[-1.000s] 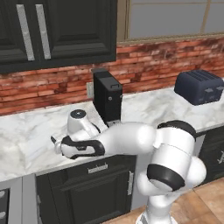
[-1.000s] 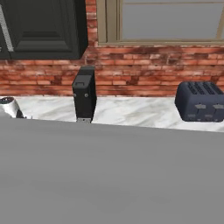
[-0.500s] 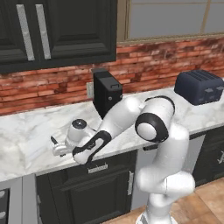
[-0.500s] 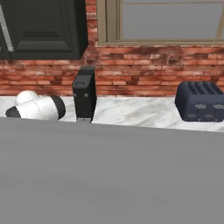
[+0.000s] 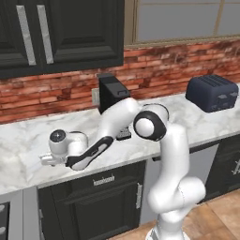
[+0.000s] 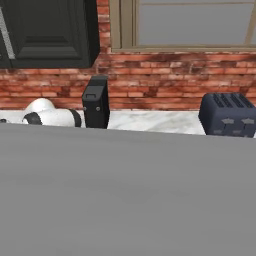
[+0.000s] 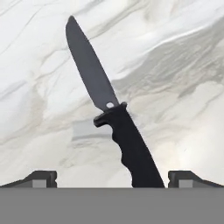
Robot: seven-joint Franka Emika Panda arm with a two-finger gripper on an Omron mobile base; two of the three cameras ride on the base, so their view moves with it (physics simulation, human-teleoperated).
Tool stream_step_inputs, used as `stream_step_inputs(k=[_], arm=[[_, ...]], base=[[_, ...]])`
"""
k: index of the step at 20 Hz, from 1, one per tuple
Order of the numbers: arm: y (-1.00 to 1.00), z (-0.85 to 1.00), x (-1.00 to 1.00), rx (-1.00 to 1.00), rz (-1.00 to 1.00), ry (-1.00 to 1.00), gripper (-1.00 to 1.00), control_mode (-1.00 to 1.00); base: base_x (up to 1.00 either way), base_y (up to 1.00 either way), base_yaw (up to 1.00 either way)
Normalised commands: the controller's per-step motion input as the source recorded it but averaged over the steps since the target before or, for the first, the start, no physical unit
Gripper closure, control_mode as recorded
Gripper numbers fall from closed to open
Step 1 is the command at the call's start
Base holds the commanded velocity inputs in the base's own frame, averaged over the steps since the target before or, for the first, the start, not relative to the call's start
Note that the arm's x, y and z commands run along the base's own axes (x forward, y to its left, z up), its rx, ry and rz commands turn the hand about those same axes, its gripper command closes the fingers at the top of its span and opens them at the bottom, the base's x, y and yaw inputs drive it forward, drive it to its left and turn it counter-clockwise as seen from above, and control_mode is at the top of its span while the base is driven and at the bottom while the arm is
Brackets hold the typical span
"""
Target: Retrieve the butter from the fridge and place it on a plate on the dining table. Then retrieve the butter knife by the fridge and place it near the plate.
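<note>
The butter knife (image 7: 109, 107) lies flat on the marble counter (image 7: 175, 65). It is dark, with its blade pointing to the top of the hand view and its handle running down between the fingertips. My gripper (image 7: 113, 178) hangs over the handle, open, with one fingertip (image 7: 41, 177) on each side and clear of the knife. In the left base view the gripper (image 5: 46, 160) is low over the counter (image 5: 18, 154) at the left, the arm stretched out to it. Butter, fridge, plate and dining table are out of view.
A black box (image 5: 111, 93) stands against the brick wall behind the arm. A dark toaster (image 5: 212, 93) sits at the counter's right end. Dark cabinets hang above, and drawers (image 5: 93, 197) run below the counter edge. A steel appliance corner (image 5: 9, 215) shows at the lower left.
The arm has swung its hand further left along the counter and its elbow has moved left. The gripper has stayed open.
</note>
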Motion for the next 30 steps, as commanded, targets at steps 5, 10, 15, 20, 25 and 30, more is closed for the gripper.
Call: stream_step_inputs(k=[5, 10, 15, 20, 25, 30], arm=[[0.00, -0.35, 0.07, -0.01, -0.11, 0.06, -1.00, -1.00], [-0.30, -0.35, 0.03, 0.00, -0.06, 0.03, 1.00, -1.00], [-0.46, -0.31, 0.00, 0.04, -0.02, 0.09, 1.00, -1.00], [-0.11, -0.10, 0.01, 0.00, -0.02, 0.09, 1.00, -1.00], [-0.21, 0.48, -0.04, 0.00, -0.02, 0.02, 1.00, -1.00], [-0.46, 0.97, -0.44, 0.01, 0.00, 0.02, 1.00, -1.00]], base=[[0.00, 0.00, 0.00], [0.00, 0.00, 0.00], [0.00, 0.00, 0.00], [0.00, 0.00, 0.00], [0.00, 0.00, 0.00], [0.00, 0.00, 0.00]])
